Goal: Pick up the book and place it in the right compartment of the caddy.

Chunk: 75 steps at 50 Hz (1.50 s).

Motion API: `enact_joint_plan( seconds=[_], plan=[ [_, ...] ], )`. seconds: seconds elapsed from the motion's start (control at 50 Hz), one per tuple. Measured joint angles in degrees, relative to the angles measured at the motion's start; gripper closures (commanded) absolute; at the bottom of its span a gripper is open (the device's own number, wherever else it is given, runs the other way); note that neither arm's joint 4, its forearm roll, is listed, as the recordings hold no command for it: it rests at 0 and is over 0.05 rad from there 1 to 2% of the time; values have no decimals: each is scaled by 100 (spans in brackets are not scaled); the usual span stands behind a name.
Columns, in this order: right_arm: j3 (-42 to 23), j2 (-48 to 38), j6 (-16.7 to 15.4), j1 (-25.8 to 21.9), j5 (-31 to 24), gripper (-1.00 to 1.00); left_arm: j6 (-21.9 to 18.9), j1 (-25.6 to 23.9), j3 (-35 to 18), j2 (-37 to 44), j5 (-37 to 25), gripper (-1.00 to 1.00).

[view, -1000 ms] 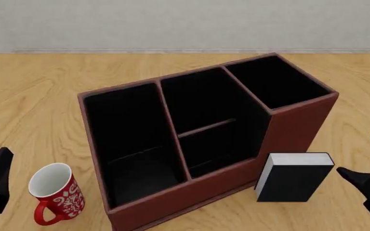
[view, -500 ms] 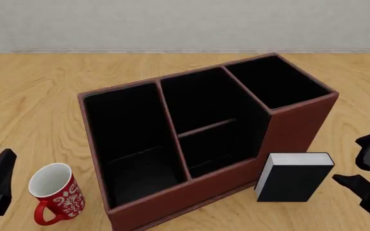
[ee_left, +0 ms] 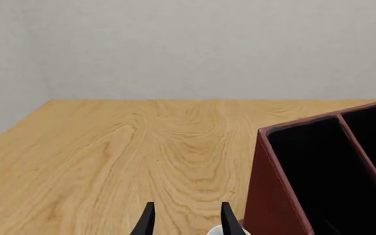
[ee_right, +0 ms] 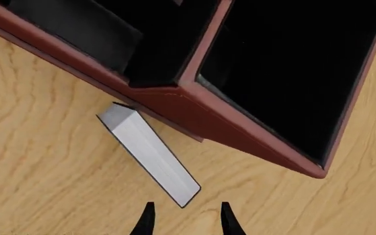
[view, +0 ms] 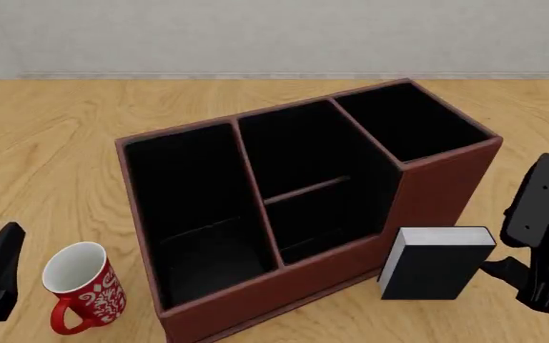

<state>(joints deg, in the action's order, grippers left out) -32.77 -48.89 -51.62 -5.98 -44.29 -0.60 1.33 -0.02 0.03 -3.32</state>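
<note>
1. Book (view: 437, 263): upright on the table (view: 55, 143), black cover toward the camera in the front view, white page block on top; just in front of the caddy's (view: 446, 193) near wall, at the raised end, close to it but whether touching cannot be told.
2. Same book in the right wrist view (ee_right: 150, 152): seen from above as a pale grey-white strip with thin black edges, lying slantwise on the wood, one end near the caddy's base edge.
3. Caddy: red-brown box with black lining, set at an angle on the table, three sections side by side.
4. Right compartment (view: 410, 121): smallest section at the stepped-up end, tallest walls, only black lining visible inside; directly behind and above the book in the front view.
5. Middle section: crossed by a thin bar; wide section next to it toward the mug (view: 82, 286).
6. Right gripper (ee_right: 185, 218): released, two dark fingertips apart with bare wood between them, holding nothing; poised above the table close to the book's near end, not touching it. In the front view, at the right edge beside the book.
7. Left gripper (ee_left: 185, 220): fingers parallel and apart, nothing between them; low at the front view's left edge, near the mug, well apart from the book.
8. Mug: red with white pattern, white inside, upright, handle toward the camera, just beside the caddy's low end.
</note>
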Motion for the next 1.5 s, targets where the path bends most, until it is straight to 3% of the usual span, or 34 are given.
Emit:
enact_joint_plan(
  seconds=[0.22,0.6,0.98,1.24,1.5],
  plan=[
    [78,-157,-93,-45,44,-100,-19,-5,0,0,-5,-100],
    [193,-174,-601,141,63,-100,-60,-15,0,0,-12,-100],
    [123,-233,-871,198,74,-100,-79,-18,1,0,-37,-100],
    [15,-430,-905,105,176,-100,-79,-6,1,-1,-67,-100],
    [45,-809,-677,-215,490,-100,-77,23,1,-1,-94,-100]
  ],
)
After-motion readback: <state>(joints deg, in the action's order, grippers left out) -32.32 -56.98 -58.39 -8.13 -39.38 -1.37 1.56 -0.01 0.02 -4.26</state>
